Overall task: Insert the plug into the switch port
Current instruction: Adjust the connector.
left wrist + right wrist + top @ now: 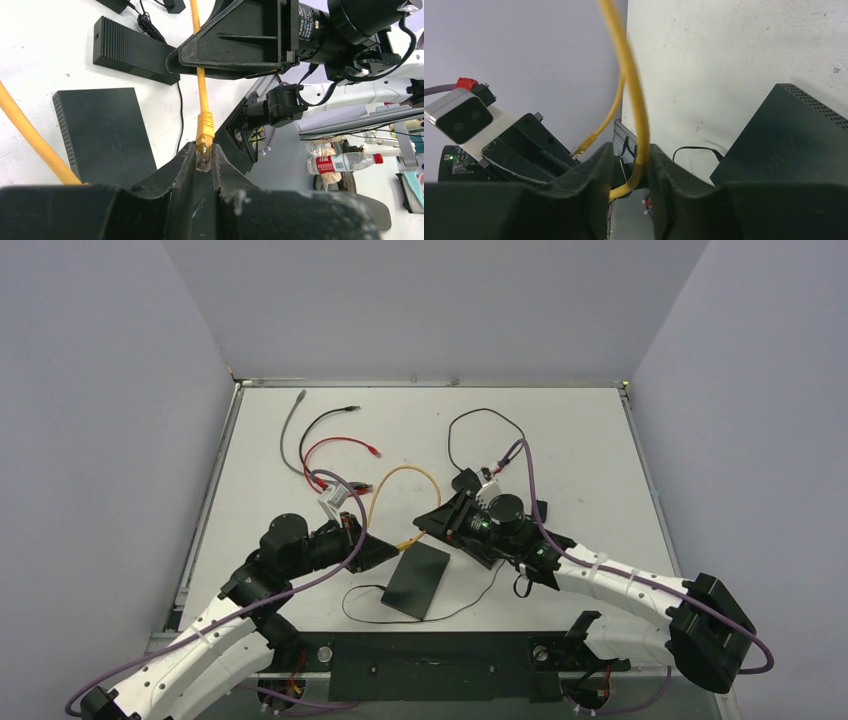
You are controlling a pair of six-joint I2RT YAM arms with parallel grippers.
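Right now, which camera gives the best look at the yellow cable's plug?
The left wrist view: the plug sits close up, pinched in the left pincer. The top view shows only a yellow speck; the right wrist view shows it small and distant.

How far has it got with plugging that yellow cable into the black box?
Done: the left tool grips the plug. In hand: the right tool sits loosely around the yellow cable. Left to do: the plug is not in the switch, so lining it up and pushing it into a port remain.
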